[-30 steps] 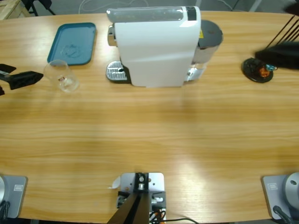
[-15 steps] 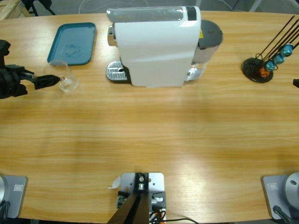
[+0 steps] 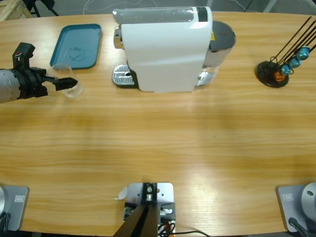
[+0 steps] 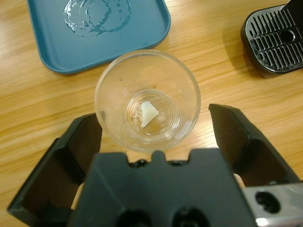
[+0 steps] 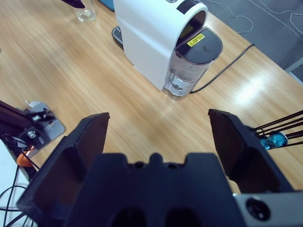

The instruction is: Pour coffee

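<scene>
The left gripper [image 4: 149, 142] reaches in from the 9 o'clock edge of the tabletop [image 3: 158, 143], its jaws spread wide on either side of a clear drinking glass [image 4: 147, 99], with gaps on both sides and neither jaw touching the wall. The glass stands upright on bare wood; its bottom shows only a pale glint and a faint film, and there is no coffee in it. Just beyond the glass, toward 11 o'clock, lies a teal tray [image 4: 61, 52] with a smear of liquid on it, its near rim close to the glass but apart from it. At 3 o'clock from the glass sits the drip grate [image 4: 277, 40] of the white capsule coffee machine [image 3: 163, 49], which stands at 12 o'clock on the tabletop. A black capsule rack [image 3: 274, 71] stands near the 2 o'clock edge. The whole near half of the tabletop is open wood.

The right gripper [image 5: 161, 142] hangs high above the tabletop, jaws wide apart, holding nothing, looking down at the machine's water tank [image 5: 194, 61] and power cord [image 5: 227, 64].
</scene>
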Robot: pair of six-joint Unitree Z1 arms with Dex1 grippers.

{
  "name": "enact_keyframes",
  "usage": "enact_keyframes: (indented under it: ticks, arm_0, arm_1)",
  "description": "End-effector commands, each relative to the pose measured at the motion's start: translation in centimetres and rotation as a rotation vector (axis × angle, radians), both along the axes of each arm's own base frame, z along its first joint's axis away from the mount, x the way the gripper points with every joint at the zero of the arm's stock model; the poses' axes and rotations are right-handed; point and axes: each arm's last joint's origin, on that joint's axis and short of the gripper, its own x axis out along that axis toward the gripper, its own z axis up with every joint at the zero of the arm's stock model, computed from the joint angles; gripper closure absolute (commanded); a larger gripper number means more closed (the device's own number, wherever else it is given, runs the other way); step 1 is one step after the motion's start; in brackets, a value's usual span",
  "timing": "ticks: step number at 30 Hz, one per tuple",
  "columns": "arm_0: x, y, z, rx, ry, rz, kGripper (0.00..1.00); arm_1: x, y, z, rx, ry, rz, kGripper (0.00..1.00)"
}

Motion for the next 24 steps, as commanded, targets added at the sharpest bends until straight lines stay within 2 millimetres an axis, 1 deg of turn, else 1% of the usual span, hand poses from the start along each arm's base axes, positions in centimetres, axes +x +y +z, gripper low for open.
enact_keyframes:
  ticks: [1, 3, 4, 5, 7, 10, 12, 13, 14, 15, 16, 18, 22, 24]
  arm_0:
    - [-0.1, 0.1, -2.0, 0.024, 0.069, 0.006, 0.498]
    - [-0.2, 0.1, -2.2, 0.011, 0.075, -0.01, 0.538]
    - [-0.3, 0.0, -2.2, -0.002, 0.079, -0.03, 0.668]
    - [-0.4, -0.1, -2.1, -0.017, 0.081, -0.045, 0.69]
    - [-0.4, -0.4, -1.7, -0.055, 0.063, -0.086, 0.69]
    - [-0.9, -0.8, -0.8, -0.065, 0.013, -0.143, 0.685]
    - [-1.3, -0.5, -1.0, -0.061, 0.023, -0.14, 0.665]
    - [-1.5, -0.5, -1.2, -0.059, 0.029, -0.14, 0.563]
    - [-1.8, -0.4, -1.2, -0.057, 0.031, -0.145, 0.28]
    - [-2.1, -0.2, -1.1, -0.057, 0.025, -0.145, 0.095]
    - [-2.5, 0.1, -0.9, -0.059, 0.013, -0.14, 0.023]
    - [-2.7, 0.5, -0.5, -0.047, -0.022, -0.108, 0.0]
    - [-3.0, 1.1, 1.0, -0.034, -0.115, -0.047, 0.0]
    - [-2.7, 1.2, 1.2, -0.021, -0.137, -0.021, 0.0]
  arm_1:
    - [-0.9, -1.5, -1.1, -0.013, 0.029, -0.009, 0.092]
    - [-1.0, -1.6, -1.2, -0.013, 0.029, -0.01, 0.096]
    - [-1.1, -1.6, -1.2, -0.013, 0.029, -0.011, 0.096]
    - [-1.1, -1.7, -1.2, -0.013, 0.029, -0.011, 0.096]
    - [-1.2, -1.8, -1.2, -0.013, 0.029, -0.011, 0.096]
    - [-1.2, -1.9, -1.3, -0.012, 0.027, -0.012, 0.096]
    - [-1.3, -2.0, -1.3, -0.008, 0.028, -0.014, 0.096]
    - [-1.3, -2.1, -1.4, -0.007, 0.03, -0.014, 0.096]
    - [-1.4, -2.1, -1.4, -0.005, 0.031, -0.015, 0.096]
    - [-1.5, -2.2, -1.5, -0.003, 0.031, -0.016, 0.096]
    - [-1.5, -2.3, -1.5, -0.002, 0.031, -0.016, 0.096]
    - [-1.6, -2.5, -1.6, -0.001, 0.031, -0.016, 0.092]
    - [-1.7, -2.6, -2.0, -0.001, 0.041, -0.022, 0.082]
    - [-1.7, -2.6, -2.1, -0.003, 0.044, -0.023, 0.082]
